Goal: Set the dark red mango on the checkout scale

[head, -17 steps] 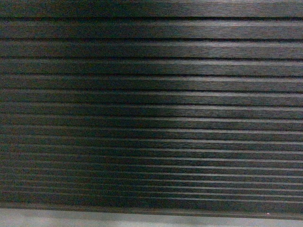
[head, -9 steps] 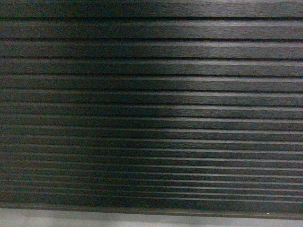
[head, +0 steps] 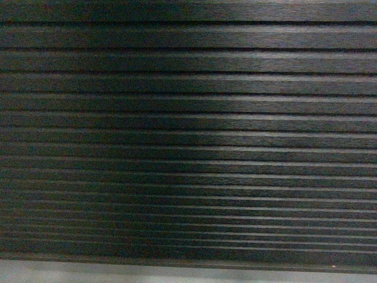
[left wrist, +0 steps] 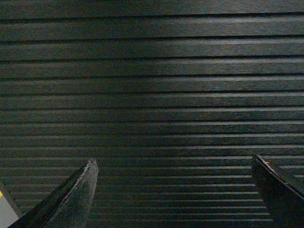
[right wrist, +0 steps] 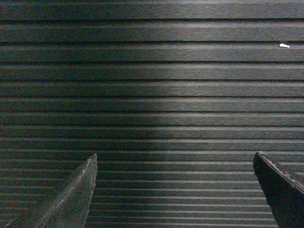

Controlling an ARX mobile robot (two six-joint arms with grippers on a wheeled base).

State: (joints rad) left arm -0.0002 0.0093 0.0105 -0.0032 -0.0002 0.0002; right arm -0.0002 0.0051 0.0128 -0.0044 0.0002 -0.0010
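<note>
All three cameras face the slatted front panel of the checkout [head: 188, 135] at close range — dark horizontal slats fill each view, with a strip of pale floor [head: 177, 276] along the bottom of the head view. Neither the dark red mango nor the scale shows in any view; where they are cannot be told from here, though the scale presumably sits on the counter top above the panel, out of sight.

The left gripper [left wrist: 173, 190] hangs in front of the slats with its two dark fingers spread wide and nothing between them. The right gripper [right wrist: 173, 187] is the same: fingers far apart, holding nothing, pointed at the panel. A small white fleck [right wrist: 284, 45] sits on one slat in the right wrist view.

The step in hand looks like an approach or search, with the task barely begun — no fruit is held. To do it well, the robot needs a view of the counter top before either arm reaches, so raising the head or backing the base away from the panel seems the sensible start. With both arms this near the slats, any lift should first clear the panel, so the fingertips do not scrape it.
</note>
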